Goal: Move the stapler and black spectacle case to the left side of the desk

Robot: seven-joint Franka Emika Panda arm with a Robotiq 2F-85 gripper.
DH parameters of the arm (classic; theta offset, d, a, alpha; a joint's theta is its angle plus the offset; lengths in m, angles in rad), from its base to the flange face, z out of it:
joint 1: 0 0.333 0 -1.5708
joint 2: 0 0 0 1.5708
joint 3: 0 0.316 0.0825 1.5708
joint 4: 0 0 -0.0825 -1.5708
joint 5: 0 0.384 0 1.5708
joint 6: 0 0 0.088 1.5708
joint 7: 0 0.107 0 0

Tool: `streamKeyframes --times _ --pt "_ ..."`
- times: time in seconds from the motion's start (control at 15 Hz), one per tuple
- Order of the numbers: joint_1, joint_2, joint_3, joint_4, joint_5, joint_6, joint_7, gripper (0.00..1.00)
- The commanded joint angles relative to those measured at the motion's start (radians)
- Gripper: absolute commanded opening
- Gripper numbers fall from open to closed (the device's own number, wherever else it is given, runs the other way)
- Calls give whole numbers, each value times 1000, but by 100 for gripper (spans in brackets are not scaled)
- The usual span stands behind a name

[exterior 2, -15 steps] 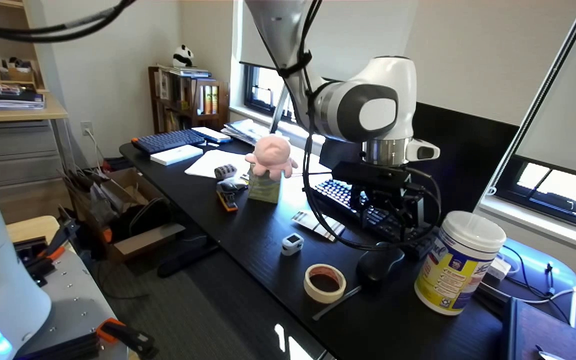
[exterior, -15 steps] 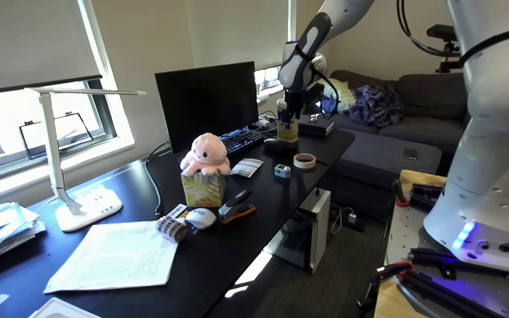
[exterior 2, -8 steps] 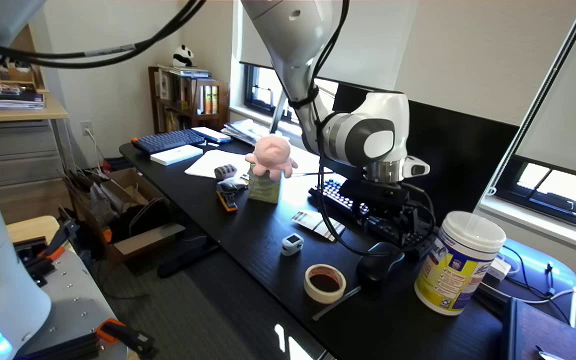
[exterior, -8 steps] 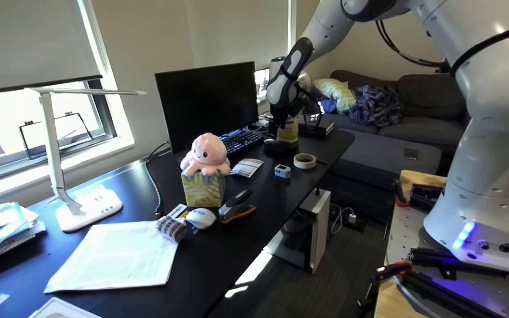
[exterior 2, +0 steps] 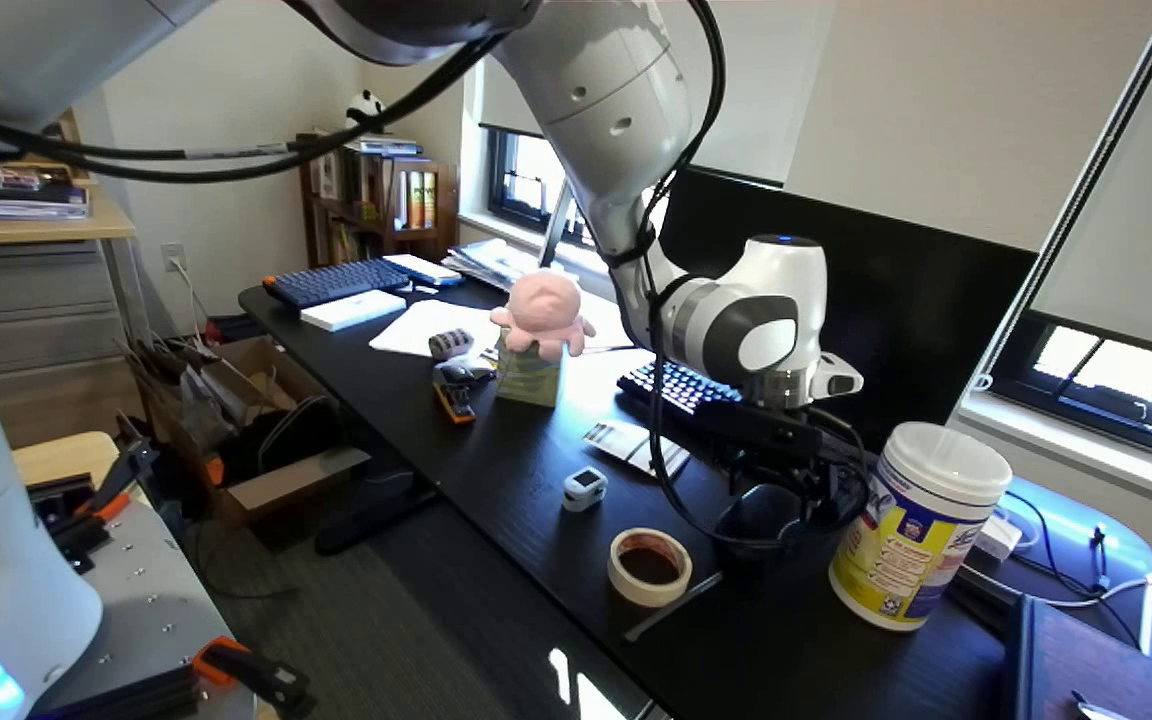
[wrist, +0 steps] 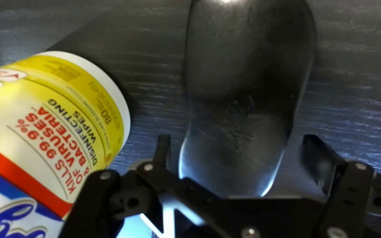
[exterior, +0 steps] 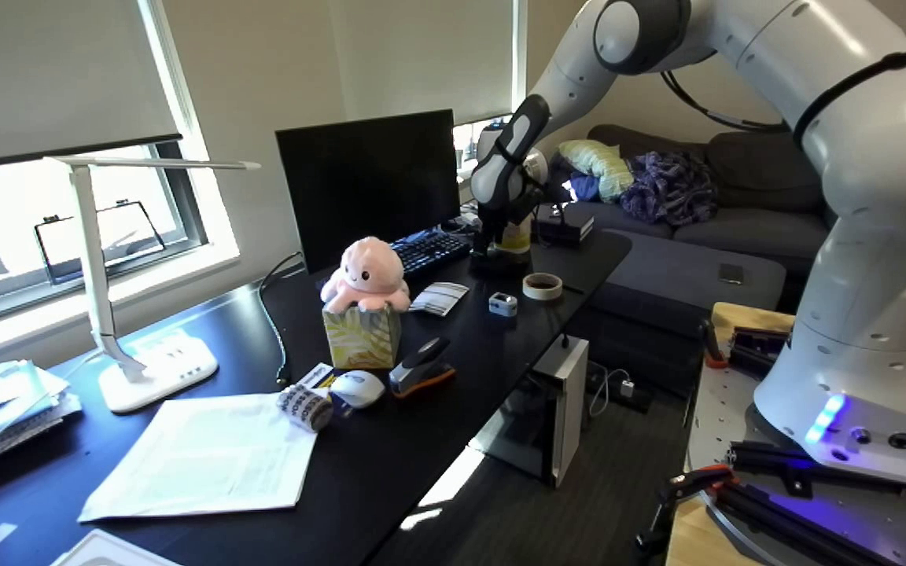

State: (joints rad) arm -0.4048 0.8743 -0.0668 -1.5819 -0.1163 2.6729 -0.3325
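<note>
Between the spread jaws of the hand [wrist: 237,142] lies the black spectacle case [wrist: 248,72]; the present step seems grasping; next, closing firmly.

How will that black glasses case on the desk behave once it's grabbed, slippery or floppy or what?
The glasses case is probably fairly stiff, since its curved outline shows no sag. Its shiny, smooth-looking top hints that it could slip. Lying long and low on the desk, it seems unlikely to tip if pushed.
</note>
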Motion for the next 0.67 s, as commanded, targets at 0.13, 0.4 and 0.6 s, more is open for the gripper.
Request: streamKeyframes --times 0.13,0.4,0.6 --pt "-71 65 64 68 38 6 -89 100" --pt "-81 81 80 84 36 4 -103 68" --pt "-90 83 94 88 39 2 -118 56"
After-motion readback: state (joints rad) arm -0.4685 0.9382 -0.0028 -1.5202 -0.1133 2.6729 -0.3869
